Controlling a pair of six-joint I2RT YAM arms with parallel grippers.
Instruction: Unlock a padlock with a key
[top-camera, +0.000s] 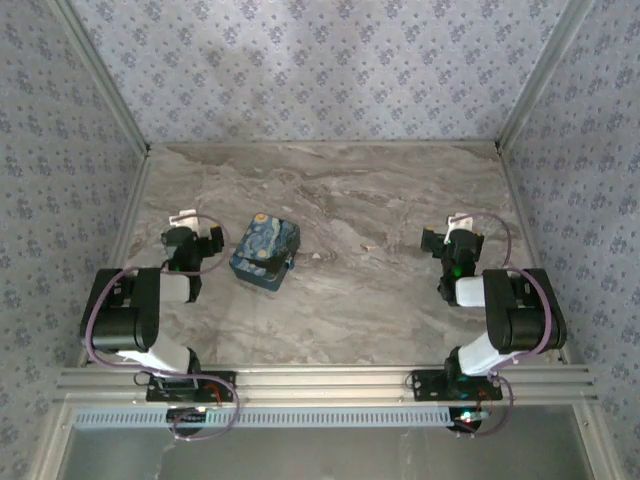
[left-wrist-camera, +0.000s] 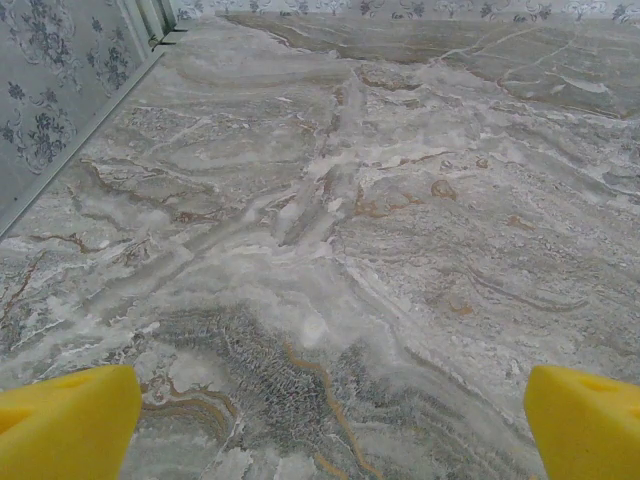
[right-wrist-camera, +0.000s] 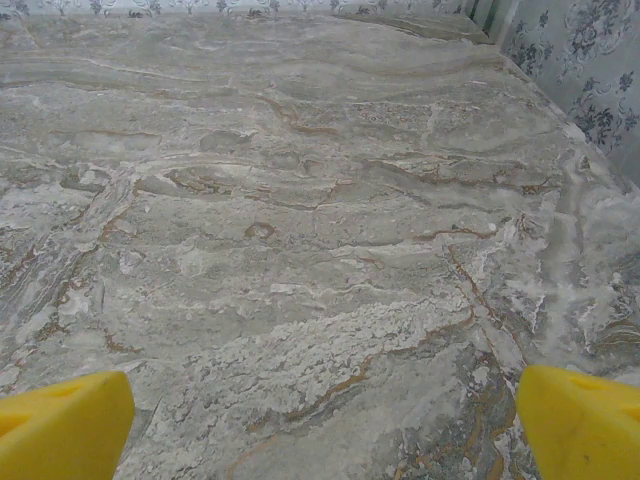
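A blue tin (top-camera: 265, 250) printed with a swirly night sky lies left of centre on the marble table (top-camera: 380, 190). A tiny dark piece (top-camera: 290, 263) rests against the tin's right edge; it may be the padlock, but it is too small to tell. A pale speck (top-camera: 320, 256) lies just right of it, perhaps the key. My left gripper (top-camera: 195, 237) stands open to the left of the tin. My right gripper (top-camera: 452, 239) stands open far to the right. In the wrist views, the left gripper (left-wrist-camera: 330, 430) and the right gripper (right-wrist-camera: 325, 425) have yellow pads wide apart over bare marble.
Patterned walls enclose the table at the back and on both sides, with metal corner posts (top-camera: 120, 110). An aluminium rail (top-camera: 320, 380) runs along the near edge, carrying both arm bases. Open marble stretches between the tin and the right gripper.
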